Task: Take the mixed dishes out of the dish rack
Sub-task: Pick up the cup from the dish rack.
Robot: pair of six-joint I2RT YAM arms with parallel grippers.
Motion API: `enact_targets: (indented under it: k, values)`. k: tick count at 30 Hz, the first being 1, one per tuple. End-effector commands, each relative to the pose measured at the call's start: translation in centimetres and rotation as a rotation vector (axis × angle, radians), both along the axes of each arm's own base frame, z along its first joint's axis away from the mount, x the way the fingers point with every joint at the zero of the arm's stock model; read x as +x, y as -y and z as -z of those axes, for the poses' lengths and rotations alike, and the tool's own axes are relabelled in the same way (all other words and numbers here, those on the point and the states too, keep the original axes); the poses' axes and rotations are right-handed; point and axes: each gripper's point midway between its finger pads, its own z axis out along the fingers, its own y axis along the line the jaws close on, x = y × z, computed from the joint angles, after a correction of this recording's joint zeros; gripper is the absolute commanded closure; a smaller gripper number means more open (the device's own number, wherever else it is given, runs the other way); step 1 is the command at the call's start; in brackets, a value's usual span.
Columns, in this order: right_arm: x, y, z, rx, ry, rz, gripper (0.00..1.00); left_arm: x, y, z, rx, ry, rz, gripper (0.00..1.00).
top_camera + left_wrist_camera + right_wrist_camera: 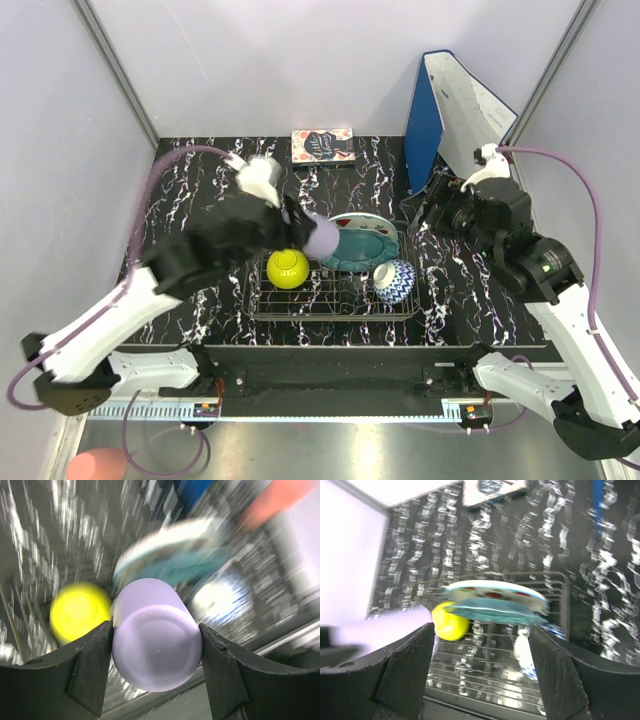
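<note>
Lilac cup [157, 635] sits clamped in the left claw [156, 655], with the yellow-green bowl [80, 611] just beyond one finger; right claw [480, 675] gapes wide, empty.

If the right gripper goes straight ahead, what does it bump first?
Probably the white plate or the teal plate beside it, in the dish rack; blur leaves depth unsure.

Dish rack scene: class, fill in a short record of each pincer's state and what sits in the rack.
Left pincer: shut on lilac cup
Right pincer: open, empty
In dish rack: yellow-green bowl, blue-white patterned bowl, teal scalloped plate, white plate with red marks
</note>
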Motion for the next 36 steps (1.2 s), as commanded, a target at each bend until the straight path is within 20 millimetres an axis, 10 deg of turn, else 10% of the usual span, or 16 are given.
enact_targets:
  k: [1, 11, 36]
  values:
    - [-0.4, -2.9, -5.1, 0.136, 0.124, -0.134, 0.16, -0.1, -1.6, -10.9, -0.223, 0.222, 0.006, 1.0]
    - [-5.8, -8.2, -13.9, 0.5, 0.321, -0.524, 0.17, -2.1, 0.1, -16.6, -0.81, 0.27, 0.305, 1.0]
    - [-4.8, -11.7, -11.3, 0.559, 0.223, -0.665, 0.3, -1.4, 1.3, -17.0, -0.99, 0.182, 0.365, 1.0]
